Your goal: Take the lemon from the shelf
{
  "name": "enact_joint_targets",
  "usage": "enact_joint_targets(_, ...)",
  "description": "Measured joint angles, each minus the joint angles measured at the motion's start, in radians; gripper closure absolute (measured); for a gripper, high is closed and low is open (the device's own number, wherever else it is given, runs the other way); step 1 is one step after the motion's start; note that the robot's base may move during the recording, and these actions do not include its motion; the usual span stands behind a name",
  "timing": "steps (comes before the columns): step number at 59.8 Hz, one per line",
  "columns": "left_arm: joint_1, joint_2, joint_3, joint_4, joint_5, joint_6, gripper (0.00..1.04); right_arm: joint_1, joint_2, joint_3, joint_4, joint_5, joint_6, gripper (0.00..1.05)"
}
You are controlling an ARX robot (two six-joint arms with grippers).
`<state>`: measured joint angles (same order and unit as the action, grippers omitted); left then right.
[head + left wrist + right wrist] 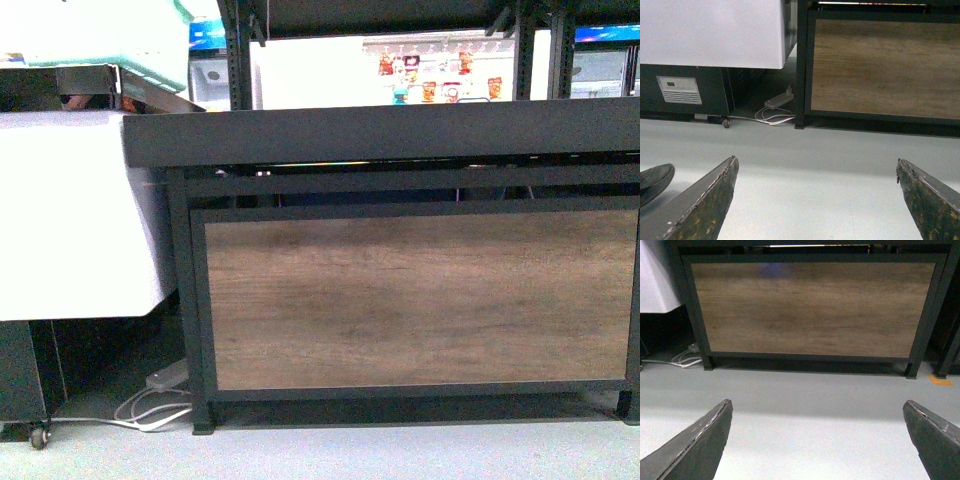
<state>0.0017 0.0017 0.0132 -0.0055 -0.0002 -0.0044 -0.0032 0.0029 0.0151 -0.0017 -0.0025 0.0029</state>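
The shelf (400, 130) is a black metal stand with a dark flat tray edge, upright posts and a brown wood-look lower panel (420, 300). It fills the front view straight ahead. The lemon is out of view in every frame. My left gripper (816, 161) is open over bare grey floor, facing the shelf's lower left corner (800, 120). Facing the wood panel (810, 307), my right gripper (818, 401) also hangs open above the floor. Neither gripper holds anything, and neither arm shows in the front view.
A white cabinet (70, 210) on a dark wheeled base stands left of the shelf. A power strip with white cables (777, 102) lies on the floor between them. A dark shoe (652, 180) shows near my left gripper. An orange floor mark (940, 381) lies by the shelf's right leg.
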Motion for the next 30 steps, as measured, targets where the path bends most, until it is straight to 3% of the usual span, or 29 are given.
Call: enact_joint_targets(30, 0.0, 0.0, 0.0, 0.0, 0.0, 0.0, 0.08, 0.0, 0.0, 0.0, 0.0, 0.0, 0.0, 0.02)
